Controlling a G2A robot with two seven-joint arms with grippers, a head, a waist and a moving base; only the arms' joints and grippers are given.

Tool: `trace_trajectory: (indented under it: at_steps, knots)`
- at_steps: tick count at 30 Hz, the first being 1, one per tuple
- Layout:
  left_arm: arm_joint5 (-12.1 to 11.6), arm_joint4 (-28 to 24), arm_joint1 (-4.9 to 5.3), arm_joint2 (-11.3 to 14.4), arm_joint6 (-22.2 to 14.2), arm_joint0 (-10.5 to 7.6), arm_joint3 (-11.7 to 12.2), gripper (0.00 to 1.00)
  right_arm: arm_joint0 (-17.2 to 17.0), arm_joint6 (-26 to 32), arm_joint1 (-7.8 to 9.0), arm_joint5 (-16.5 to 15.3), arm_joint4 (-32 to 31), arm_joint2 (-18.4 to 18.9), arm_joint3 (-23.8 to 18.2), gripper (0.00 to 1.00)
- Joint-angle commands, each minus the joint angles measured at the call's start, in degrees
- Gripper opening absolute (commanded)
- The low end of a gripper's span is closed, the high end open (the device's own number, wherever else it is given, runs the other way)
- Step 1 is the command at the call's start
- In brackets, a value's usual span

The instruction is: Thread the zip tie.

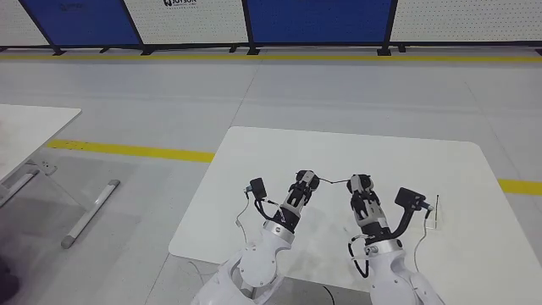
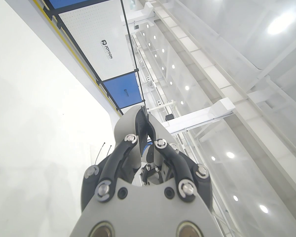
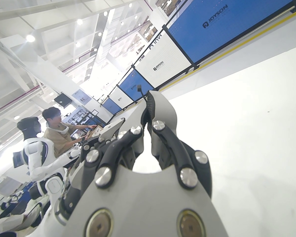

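A thin black zip tie (image 1: 334, 182) spans the gap between my two grippers above the white table (image 1: 440, 161). My right gripper (image 1: 356, 183) is shut on it, and the tie's square head (image 3: 139, 87) sticks out just past the right gripper (image 3: 148, 99). My left gripper (image 1: 310, 180) is also shut, and in the top view the strand runs into its tips. In the left wrist view the black pads of the left gripper (image 2: 143, 117) press together and hide the tie. Both grippers hover side by side over the middle of the table.
Spare black zip ties (image 1: 436, 207) lie on the table to the right of the right arm. Two spare ties (image 2: 102, 152) also show beside the left gripper's linkage. A second white table (image 1: 25, 131) stands far left, across the floor.
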Motion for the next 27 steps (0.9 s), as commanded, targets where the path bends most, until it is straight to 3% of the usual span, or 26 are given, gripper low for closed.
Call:
trace_trajectory:
  at_steps: [1, 27]
  knots:
    - [0.0, 0.0, 0.00, 0.0, 0.0, 0.00, 0.0, 0.00, -0.2, -0.4, 0.00, -0.5, 0.0, 0.2, -0.2, 0.00]
    - [0.0, 0.0, 0.00, 0.0, 0.0, 0.00, 0.0, 0.00, 0.2, 0.2, -0.48, -0.3, -0.1, -0.4, 1.3, 0.00]
